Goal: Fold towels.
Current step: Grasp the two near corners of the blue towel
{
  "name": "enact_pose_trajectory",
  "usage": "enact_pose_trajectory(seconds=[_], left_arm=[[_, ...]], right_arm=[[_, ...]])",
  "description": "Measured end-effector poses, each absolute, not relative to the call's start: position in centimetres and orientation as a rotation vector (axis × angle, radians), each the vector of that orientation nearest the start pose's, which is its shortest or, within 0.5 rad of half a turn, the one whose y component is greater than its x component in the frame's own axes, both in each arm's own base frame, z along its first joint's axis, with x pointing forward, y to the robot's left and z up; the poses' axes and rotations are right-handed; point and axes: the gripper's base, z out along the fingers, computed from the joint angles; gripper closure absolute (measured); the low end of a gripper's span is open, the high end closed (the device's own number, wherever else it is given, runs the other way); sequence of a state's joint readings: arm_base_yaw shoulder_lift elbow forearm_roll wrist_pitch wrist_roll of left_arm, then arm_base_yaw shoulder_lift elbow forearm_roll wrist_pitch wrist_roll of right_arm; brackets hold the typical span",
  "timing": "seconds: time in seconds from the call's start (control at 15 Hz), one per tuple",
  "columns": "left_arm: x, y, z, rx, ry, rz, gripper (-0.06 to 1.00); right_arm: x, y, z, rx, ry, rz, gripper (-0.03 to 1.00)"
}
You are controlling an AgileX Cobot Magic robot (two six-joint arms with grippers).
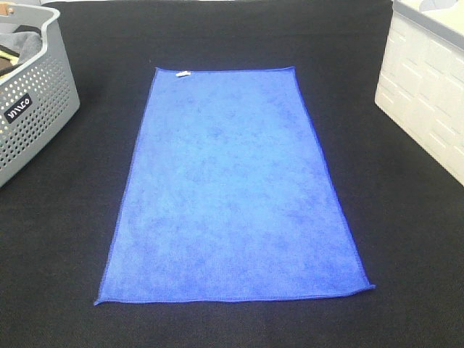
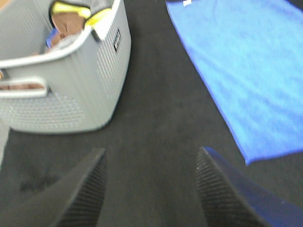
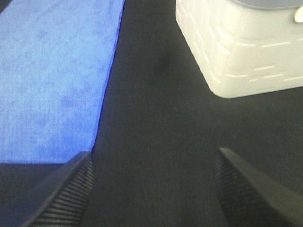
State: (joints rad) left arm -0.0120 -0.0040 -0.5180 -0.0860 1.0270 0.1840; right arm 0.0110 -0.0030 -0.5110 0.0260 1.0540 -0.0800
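The blue towel (image 1: 232,188) lies flat, unfolded, on the black mat (image 1: 58,254). The left gripper (image 2: 150,189) and right gripper (image 3: 154,189) hang spread, seemingly holding nothing.

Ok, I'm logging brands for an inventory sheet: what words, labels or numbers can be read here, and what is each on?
"VIVCO", roughly, the letters tilted and not sharp: on the dark label on the wall of the grey basket.
Same label in the left wrist view: too blurred to read.
The white tag at the far corner of the blue towel: too small to read.
The white container: embossed pattern only, no text visible.
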Motion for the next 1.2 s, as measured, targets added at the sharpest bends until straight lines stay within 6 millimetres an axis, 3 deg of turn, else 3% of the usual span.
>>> enact_pose_trajectory(seconds=[0.27,0.53,0.8,1.0,1.2], left_arm=[[2.9,-1.0,30.7,0.040,1.874,-0.143,0.40],[8.1,-2.4,30.2,-0.126,2.047,-0.456,0.40],[14.1,-3.8,27.0,-0.097,2.316,-0.629,0.40],[17.5,-4.5,23.7,-0.053,2.472,-0.706,0.39],[20.1,-5.0,19.7,-0.079,2.616,-0.803,0.32]], right_arm=[[2.9,0.3,28.9,-0.046,2.138,0.028,0.28],[7.5,1.0,27.9,-0.012,2.356,0.143,0.28],[12.1,1.7,25.6,0.034,2.554,0.260,0.28],[14.8,2.5,23.6,-0.032,2.655,0.358,0.28],[17.3,3.4,20.9,-0.083,2.760,0.510,0.28]])
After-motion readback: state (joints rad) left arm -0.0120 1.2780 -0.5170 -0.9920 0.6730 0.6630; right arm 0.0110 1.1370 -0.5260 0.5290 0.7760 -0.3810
